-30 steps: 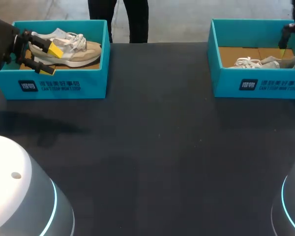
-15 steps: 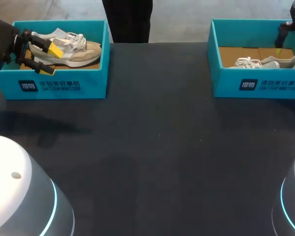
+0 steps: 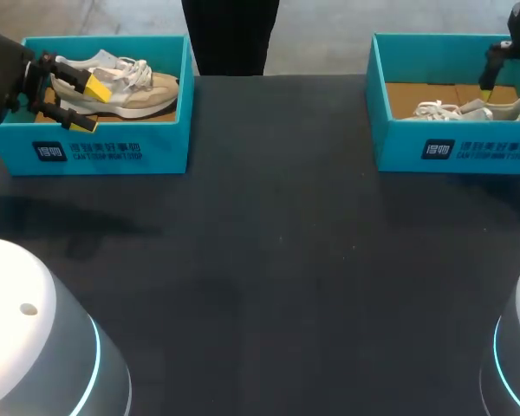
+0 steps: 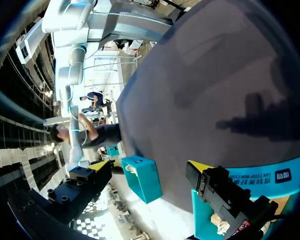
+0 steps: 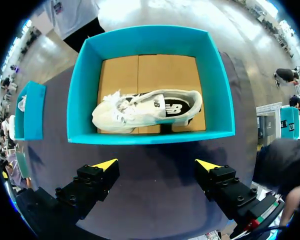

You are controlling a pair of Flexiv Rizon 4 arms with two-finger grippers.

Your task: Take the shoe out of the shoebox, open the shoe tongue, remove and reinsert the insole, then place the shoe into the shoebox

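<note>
A beige and white shoe [image 3: 121, 87] lies in the left teal shoebox [image 3: 104, 152]. My left gripper [image 3: 91, 104] hangs open over that box's left end, its yellow tips next to the shoe's heel without touching it. A pale grey shoe [image 3: 468, 110] with white laces lies in the right teal shoebox [image 3: 455, 147]. My right gripper [image 3: 492, 78] hovers above that box's right end, only partly in view. In the right wrist view the right gripper [image 5: 157, 164] is open and empty, above the near wall of the shoebox [image 5: 150, 137], with the grey shoe [image 5: 145, 107] ahead of it.
The dark table [image 3: 277, 260] spreads wide between the two boxes. In the left wrist view my left gripper [image 4: 150, 165] looks across the table at the far teal box [image 4: 140, 177]. The left box [image 5: 27, 110] shows off to the side in the right wrist view.
My right gripper has shifted a little to the left over the right box. The left arm and both shoes have not moved.
</note>
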